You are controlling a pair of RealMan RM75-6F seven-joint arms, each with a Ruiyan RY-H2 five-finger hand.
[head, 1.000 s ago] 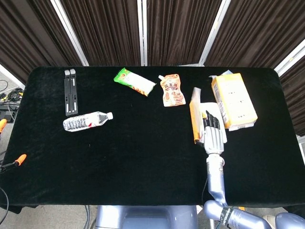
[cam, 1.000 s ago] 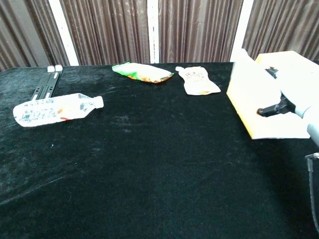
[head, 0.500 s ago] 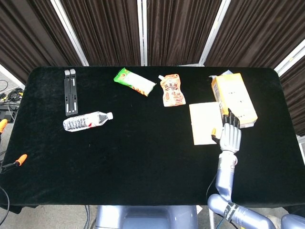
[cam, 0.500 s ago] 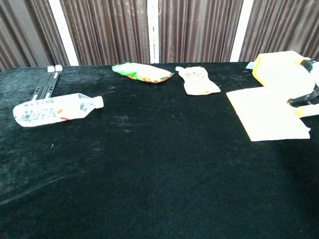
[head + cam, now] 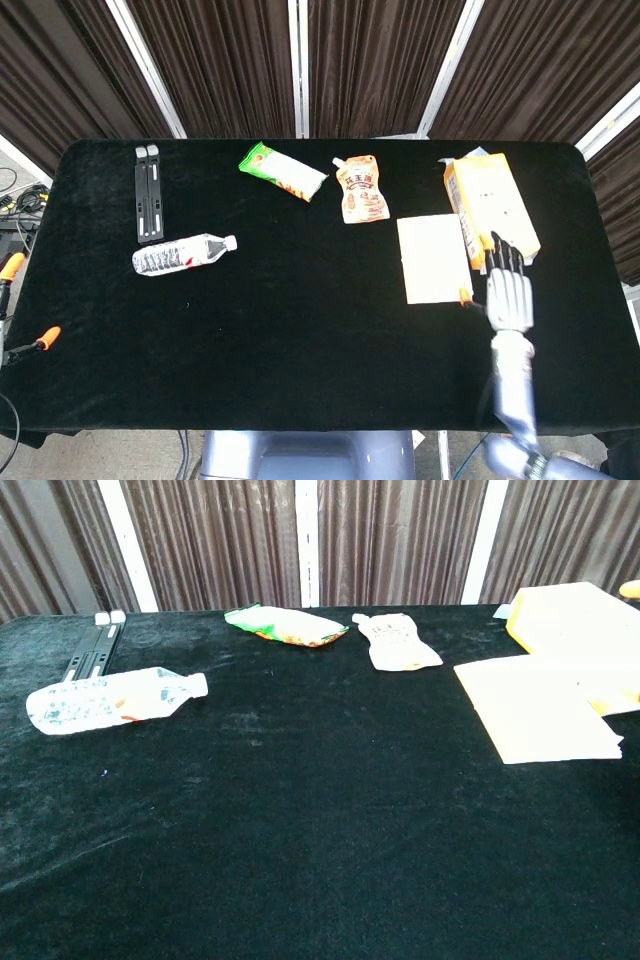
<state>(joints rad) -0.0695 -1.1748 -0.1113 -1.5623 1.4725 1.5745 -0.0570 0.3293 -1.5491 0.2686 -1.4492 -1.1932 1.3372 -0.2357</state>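
My right hand (image 5: 510,292) hovers over the table's right side in the head view, fingers spread and holding nothing. It sits just right of a flat pale-yellow packet (image 5: 432,258) (image 5: 535,715) and just below the yellow box (image 5: 491,208) (image 5: 575,620). The chest view shows only this hand's fingertips. My left hand shows only at the left edge of the head view.
On the black table (image 5: 300,330) lie a clear water bottle (image 5: 183,254) (image 5: 112,698), a black bar-shaped stand (image 5: 148,192) (image 5: 92,646), a green snack bag (image 5: 282,170) (image 5: 286,625) and an orange-and-white spout pouch (image 5: 361,189) (image 5: 398,640). The orange-tipped fingers of my left hand are at the left edge.
The pale-yellow packet, held on edge a second ago, now lies flat. My right hand let it go and drew back to the right and toward the near edge, almost leaving the chest view.
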